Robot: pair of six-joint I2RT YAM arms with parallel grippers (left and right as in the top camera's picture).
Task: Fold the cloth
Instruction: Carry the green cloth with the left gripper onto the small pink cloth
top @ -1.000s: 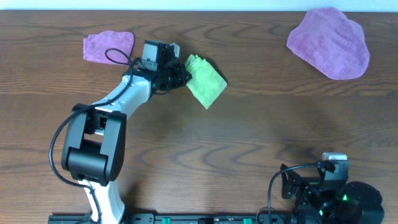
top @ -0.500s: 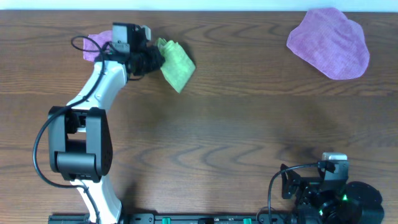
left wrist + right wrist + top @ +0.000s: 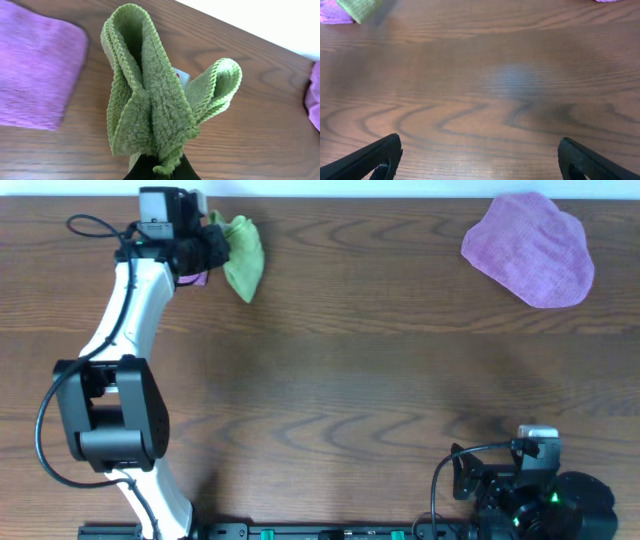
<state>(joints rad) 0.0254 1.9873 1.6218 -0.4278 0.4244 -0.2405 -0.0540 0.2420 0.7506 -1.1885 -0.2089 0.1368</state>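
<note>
Wood counter (image 3: 350, 380), 11 o'clock: left hand (image 3: 210, 248) pinches the bunched cloth (image 3: 243, 258), seemingly lifted; right hand (image 3: 480, 157) gapes empty.

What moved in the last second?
The left gripper, shut on the green cloth, carried it left and toward the far edge of the table, beside the small purple cloth. The right gripper stayed parked and open; the large purple cloth stayed put.

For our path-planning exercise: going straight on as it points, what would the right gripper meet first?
Nothing shown: only bare table lies ahead of the open right gripper, though depth is unclear.
</note>
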